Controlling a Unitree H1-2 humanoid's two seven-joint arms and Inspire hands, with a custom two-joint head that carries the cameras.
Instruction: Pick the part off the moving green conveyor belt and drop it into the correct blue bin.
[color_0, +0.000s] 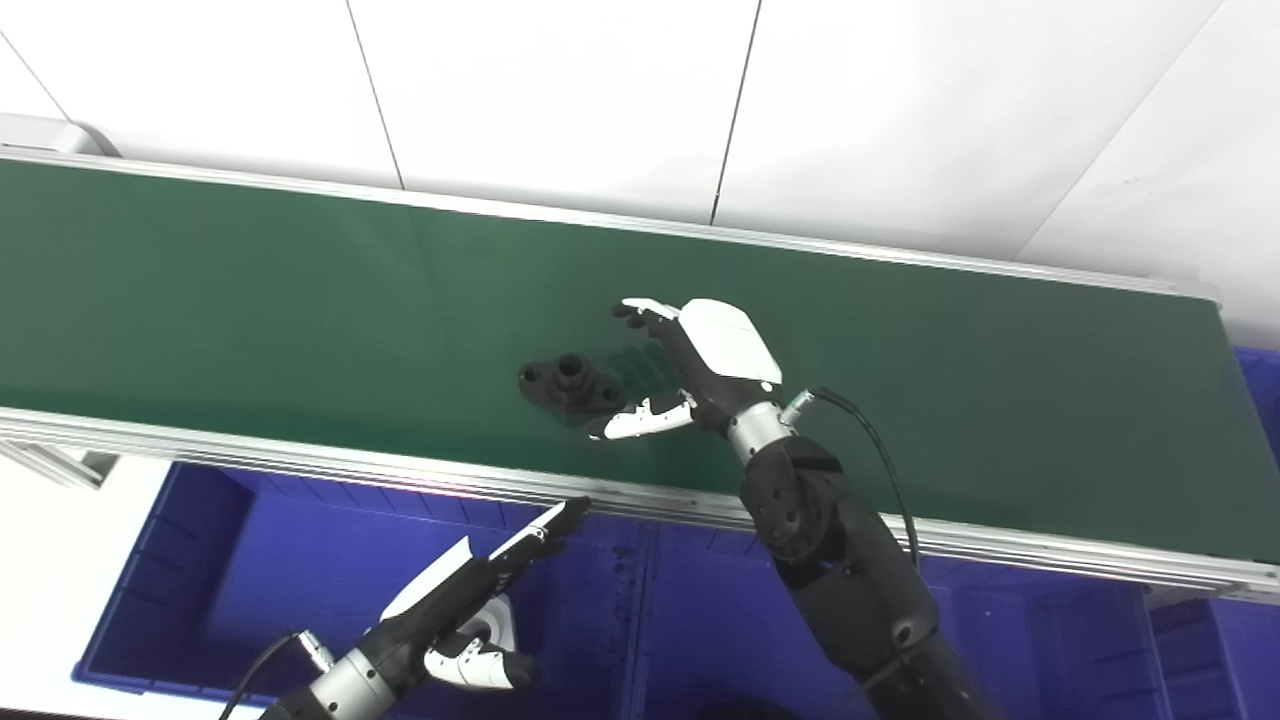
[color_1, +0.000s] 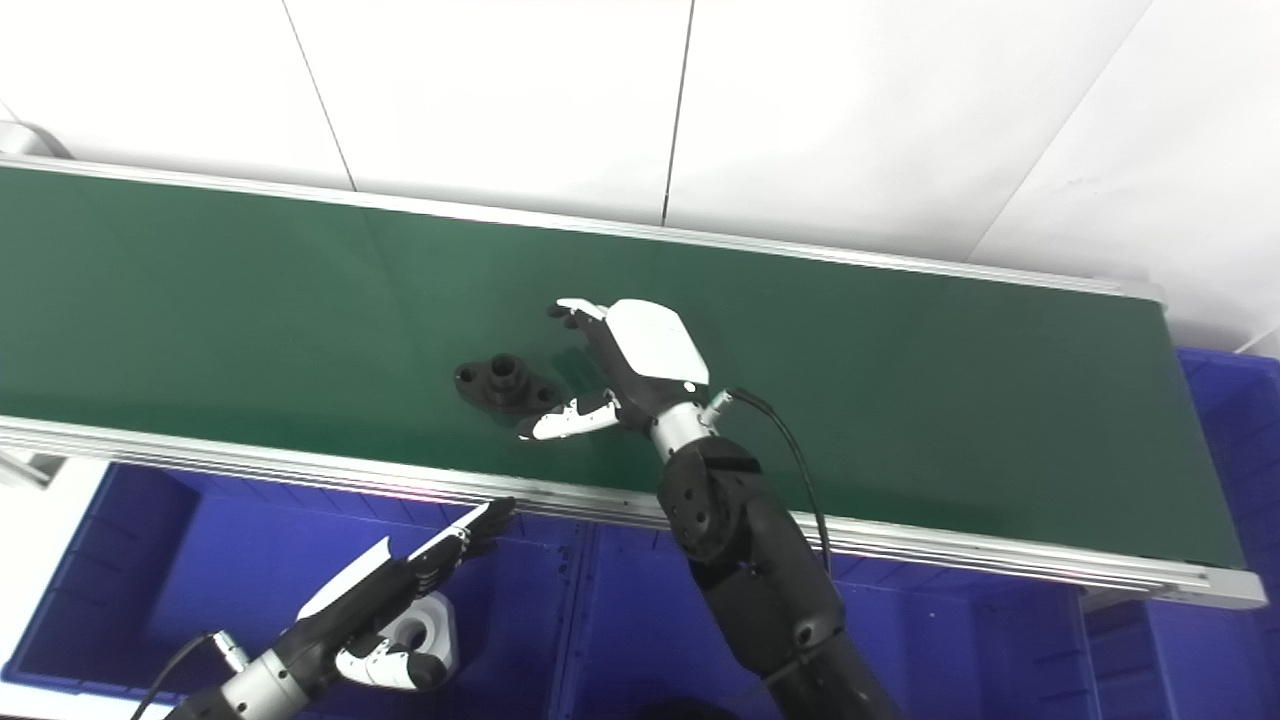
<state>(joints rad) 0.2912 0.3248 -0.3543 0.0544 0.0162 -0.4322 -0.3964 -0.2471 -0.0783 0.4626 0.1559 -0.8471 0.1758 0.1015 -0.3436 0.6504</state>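
Both head cameras look steeply down from close above, facing the wall; each shows the green conveyor belt (color_0: 300, 290) and blue bins (color_1: 120, 560), slightly offset sideways

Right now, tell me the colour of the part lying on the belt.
Black. The part shows best in the left eye view.

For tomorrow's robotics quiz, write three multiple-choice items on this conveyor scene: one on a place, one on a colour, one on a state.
1. Where is the black part?
A. on the belt
B. in a bin
C. in the right robot hand

2. What colour are the bins below the belt?
A. red
B. blue
C. grey

3. The right robot hand is
A. shut on the part
B. open beside the part
C. below the belt

Answers:
1 A, it lies flat on the green surface.
2 B, their walls are blue.
3 B, its fingers are spread, holding nothing.
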